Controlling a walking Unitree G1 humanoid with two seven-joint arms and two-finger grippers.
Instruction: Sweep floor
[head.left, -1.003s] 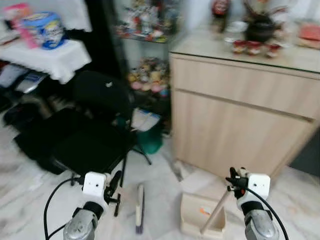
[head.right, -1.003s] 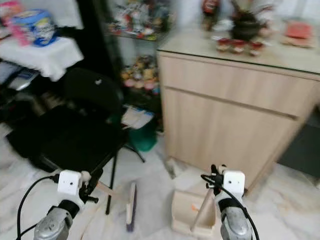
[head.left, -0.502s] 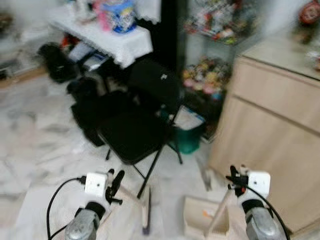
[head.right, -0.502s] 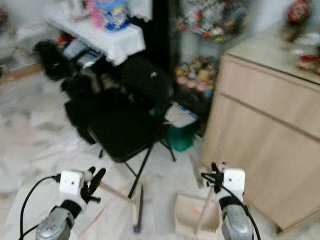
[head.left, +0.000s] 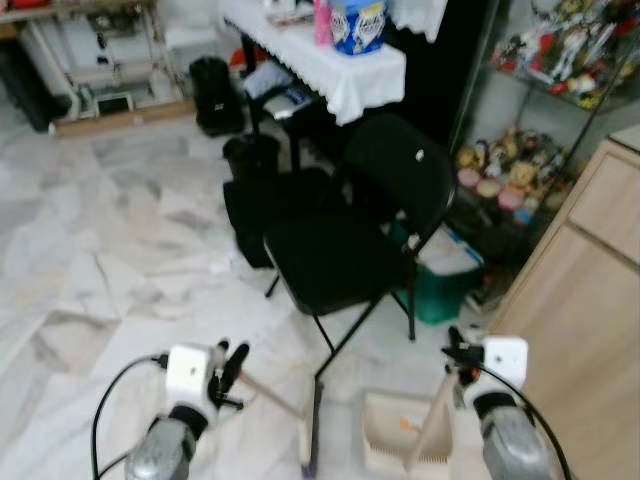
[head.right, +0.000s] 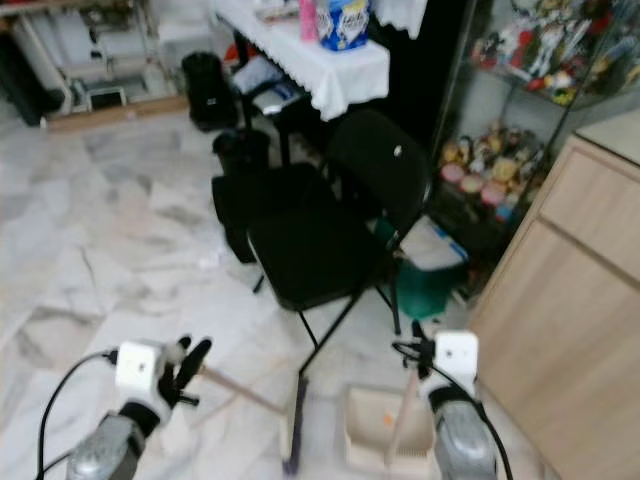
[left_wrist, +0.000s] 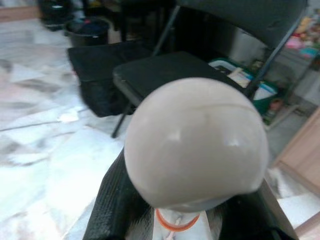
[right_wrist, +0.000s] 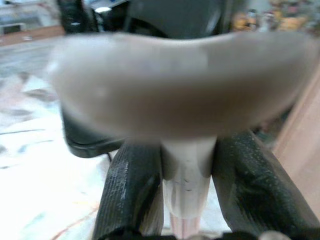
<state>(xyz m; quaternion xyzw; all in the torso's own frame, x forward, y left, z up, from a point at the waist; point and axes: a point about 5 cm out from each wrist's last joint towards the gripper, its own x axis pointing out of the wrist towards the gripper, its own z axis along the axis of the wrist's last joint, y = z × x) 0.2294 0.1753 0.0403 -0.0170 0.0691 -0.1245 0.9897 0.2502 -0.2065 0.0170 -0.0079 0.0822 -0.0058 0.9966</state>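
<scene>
At the lower left, the left tool (head.left: 232, 362) is clenched on the pale wooden handle of a small broom (head.left: 268, 393), whose rounded cream end cap (left_wrist: 196, 142) bulges between the black fingers (left_wrist: 111, 210) in the left wrist view; the handle slants down to the right to a narrow brush head (head.left: 308, 440) resting on the white marbled floor (head.left: 110, 250). Just right of the brush head, a beige plastic dustpan (head.left: 395, 449) sits on the floor with a small orange scrap inside it. Its upright pale handle (head.left: 436, 420) is gripped by the right tool (head.left: 455, 355), the black fingers (right_wrist: 134, 192) closed on the shaft just under the wide grip. Behind them stands a black folding chair (head.left: 350, 235), and behind its right legs a green bin (head.left: 438, 283) holding white paper or plastic. Farther back, a white-clothed tabletop (head.left: 330, 70) carries a blue tub (head.left: 357, 24). At the right edge is a light wooden cabinet (head.left: 590, 310).
</scene>
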